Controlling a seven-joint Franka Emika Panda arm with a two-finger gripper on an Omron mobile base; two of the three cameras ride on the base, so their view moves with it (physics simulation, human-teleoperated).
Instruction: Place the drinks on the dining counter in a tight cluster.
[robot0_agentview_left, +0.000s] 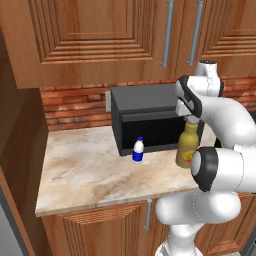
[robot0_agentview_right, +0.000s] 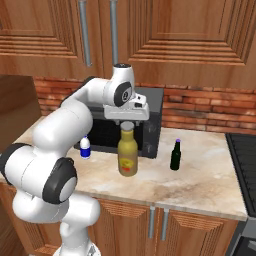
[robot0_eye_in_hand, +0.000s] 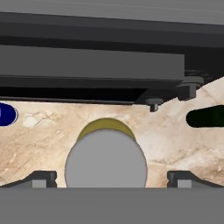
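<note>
Black microwave (robot0_agentview_right: 135, 117) behind olive bottle (robot0_agentview_right: 127, 152) | tool (robot0_eye_in_hand: 112, 179) wide, above grey cap (robot0_eye_in_hand: 105, 159)

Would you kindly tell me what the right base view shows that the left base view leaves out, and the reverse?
Right base view alone: the small dark bottle with purple cap and a dark stove edge. Left base view alone: a pale wall outlet left of the microwave. Both share the black microwave, the tall olive-yellow bottle with grey cap, the small white-and-blue bottle, the beige marble countertop and the open gripper above the tall bottle.
</note>
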